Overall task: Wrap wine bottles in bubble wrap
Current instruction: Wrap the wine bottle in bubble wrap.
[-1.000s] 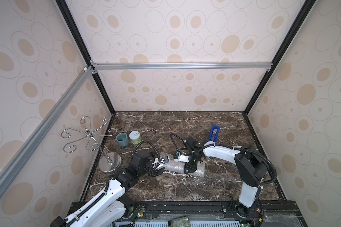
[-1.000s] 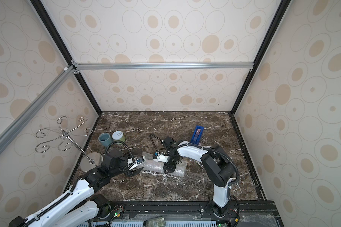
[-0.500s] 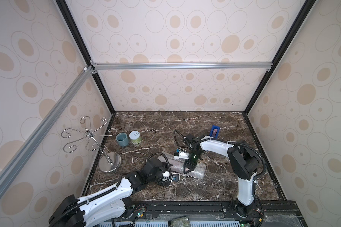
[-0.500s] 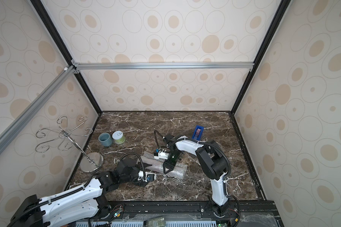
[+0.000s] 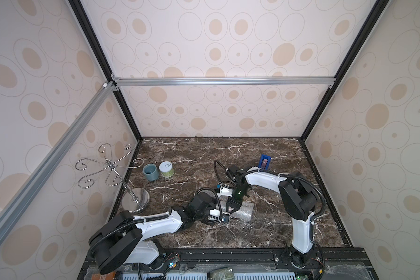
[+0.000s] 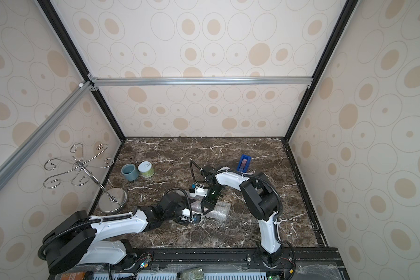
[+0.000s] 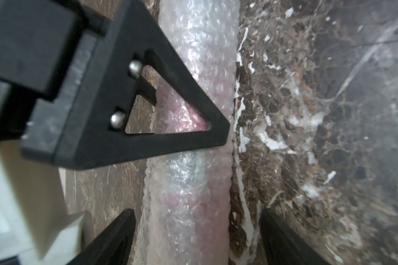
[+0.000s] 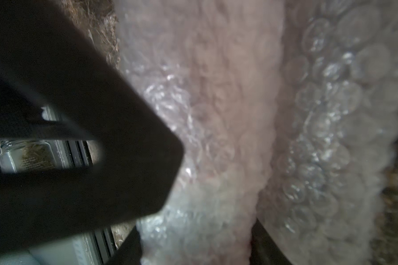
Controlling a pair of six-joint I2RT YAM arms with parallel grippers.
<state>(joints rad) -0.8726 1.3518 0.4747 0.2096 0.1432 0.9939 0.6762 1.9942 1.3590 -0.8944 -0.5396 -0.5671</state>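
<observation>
The wine bottle (image 7: 184, 114) lies on the marble table, rolled inside the bubble wrap (image 5: 243, 211) (image 6: 220, 210); only its pink tint shows through the film. My right gripper (image 5: 233, 209) (image 8: 195, 243) is shut across the wrapped roll, both fingers pressing its sides. A loose flap of wrap (image 8: 331, 137) lies beside the roll. My left gripper (image 5: 219, 213) (image 7: 197, 231) is open and straddles the roll's left end, with a gap to the film on at least one side. In the left wrist view the right gripper's triangular finger (image 7: 147, 142) crosses the roll.
A blue tape dispenser (image 5: 264, 162) stands behind the right arm. A grey-blue cup (image 5: 150, 172) and a green-and-white jar (image 5: 166, 169) sit at the back left. A chrome hook stand (image 5: 135, 201) stands by the left wall. Patterned walls enclose the table.
My left arm has swung down toward the table's front, and its gripper now reaches the roll's left end from the near side. The right gripper has turned to point toward the front, staying on the roll.
</observation>
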